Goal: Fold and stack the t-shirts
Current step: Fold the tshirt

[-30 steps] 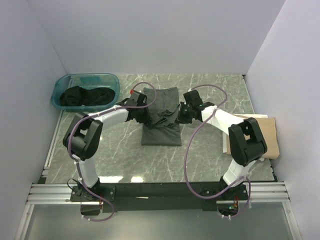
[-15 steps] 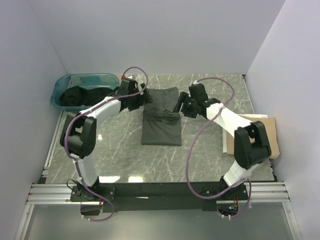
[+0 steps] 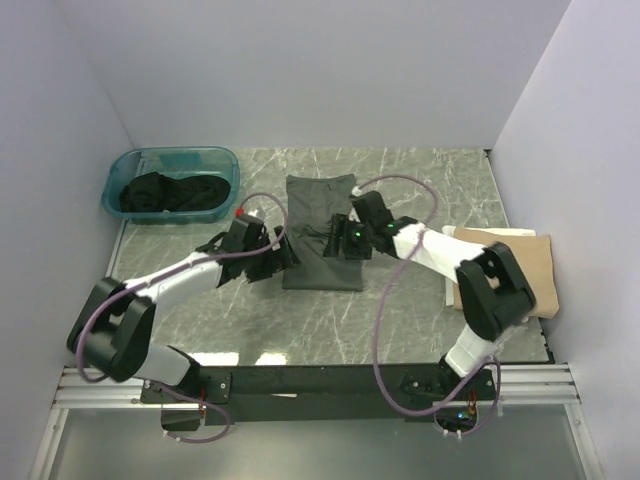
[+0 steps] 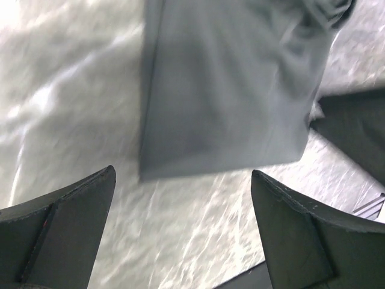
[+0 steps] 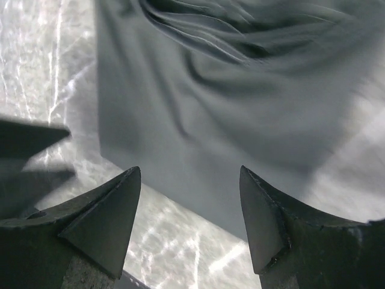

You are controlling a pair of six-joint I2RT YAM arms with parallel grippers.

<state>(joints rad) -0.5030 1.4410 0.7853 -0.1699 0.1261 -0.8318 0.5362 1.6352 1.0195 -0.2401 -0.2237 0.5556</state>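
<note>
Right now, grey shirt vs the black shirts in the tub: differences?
The grey shirt lies folded flat on the table; the black shirts sit bunched in the teal tub. The grey shirt is roughly rectangular, the black shirts a crumpled heap. Both are dark cloth.

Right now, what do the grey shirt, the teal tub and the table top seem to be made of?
Grey shirt: soft matte cloth; it creases and folds.
Teal tub: likely plastic, translucent, smooth rim.
Table top: glossy grey marble look, white veins, glare; real stone or laminate, cannot tell.
</note>
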